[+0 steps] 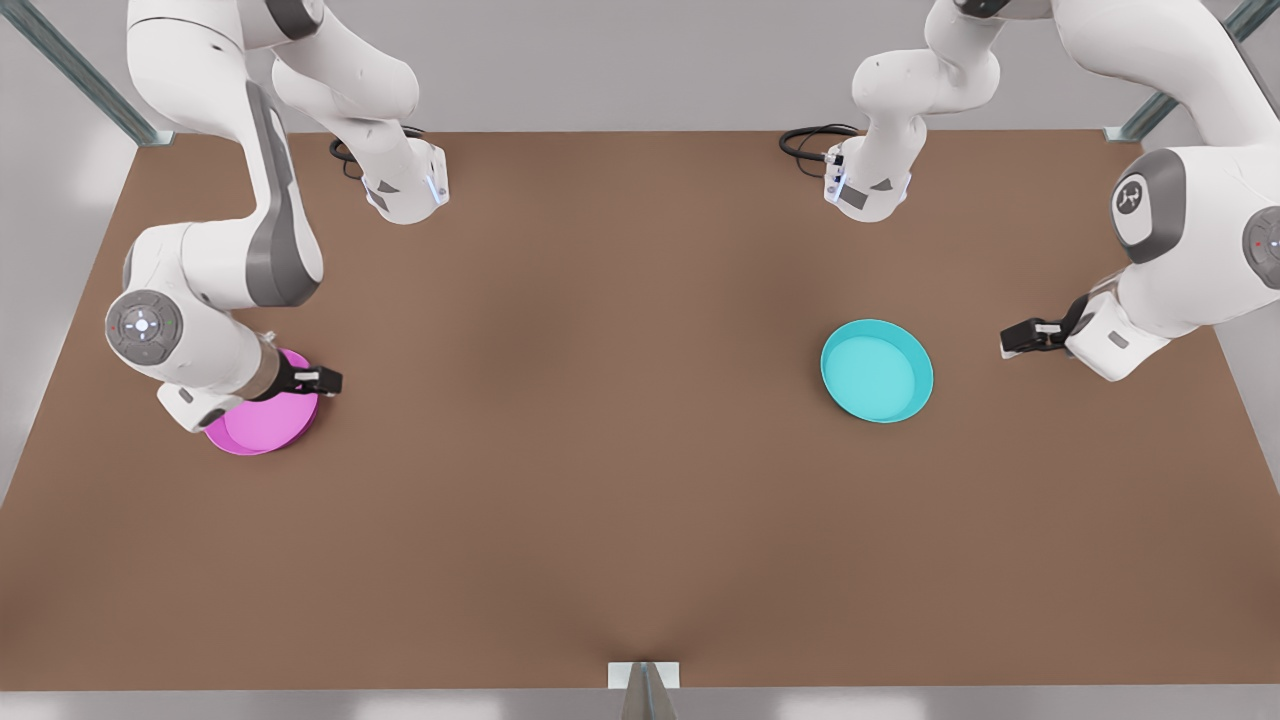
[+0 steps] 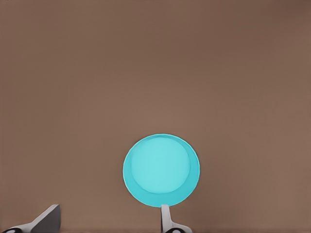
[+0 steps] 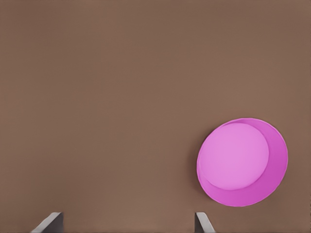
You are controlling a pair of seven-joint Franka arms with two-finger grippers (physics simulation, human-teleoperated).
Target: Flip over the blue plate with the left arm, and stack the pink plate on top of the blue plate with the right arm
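The blue plate lies open side up on the brown table, at the front view's right. My left gripper hangs off to its right, apart from it. In the left wrist view the fingers stand open around nothing, with the blue plate just beyond them. At the front view's left the pink plate also lies open side up, partly hidden by the arm. My right gripper hovers at its rim, open and holding nothing, and the pink plate sits off to one side of its fingers.
Both arm bases stand at the table's far edge with black cables beside them. Metal frame posts rise at the far corners. A small bracket sits at the middle of the near edge.
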